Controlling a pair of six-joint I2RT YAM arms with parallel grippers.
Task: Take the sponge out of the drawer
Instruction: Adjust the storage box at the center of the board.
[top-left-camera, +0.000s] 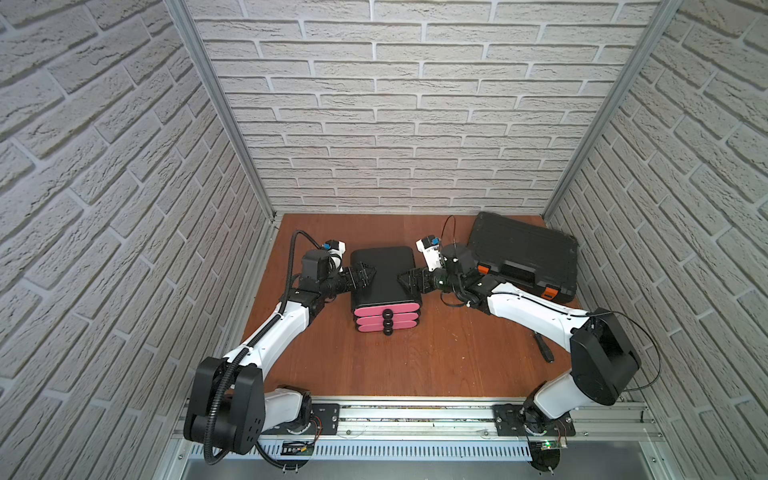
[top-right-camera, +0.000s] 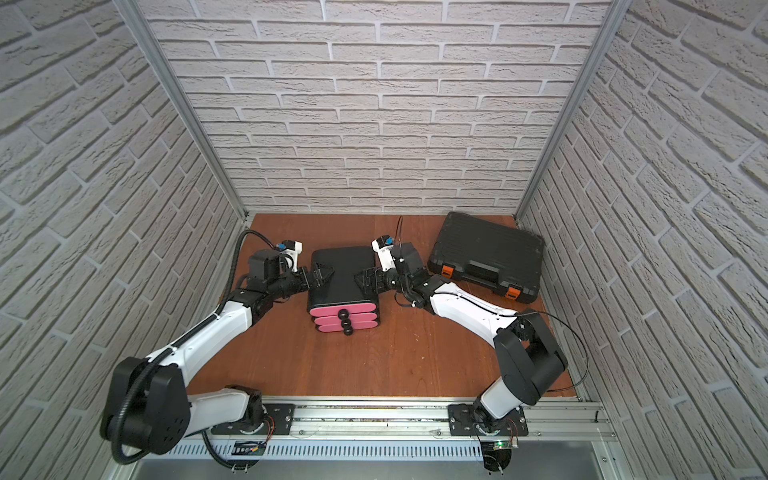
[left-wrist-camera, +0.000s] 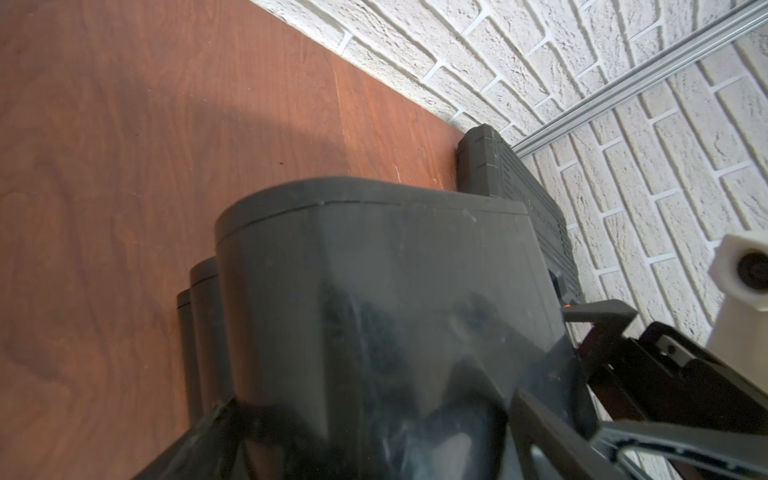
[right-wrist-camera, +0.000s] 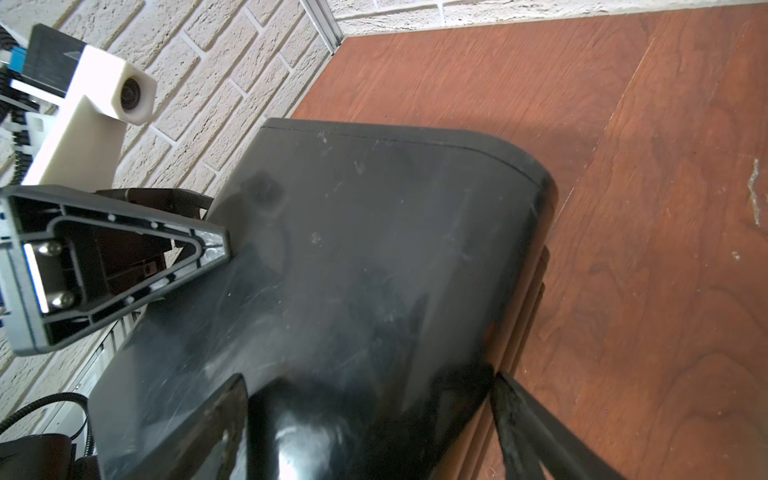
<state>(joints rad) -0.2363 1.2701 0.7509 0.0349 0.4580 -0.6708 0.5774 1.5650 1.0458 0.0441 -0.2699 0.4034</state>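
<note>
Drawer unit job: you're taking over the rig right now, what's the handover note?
Left gripper: open, empty, at the drawer unit's left edge.
Right gripper: open, empty, at its right edge.
Sponge: not in view. All three pink drawers look closed, so I can't tell which holds it.
Tool case: shut, back right, not involved.
Done: both arms flank the unit, nothing more.
Left: pull a drawer by its knob, find the sponge, lift it out.
</note>
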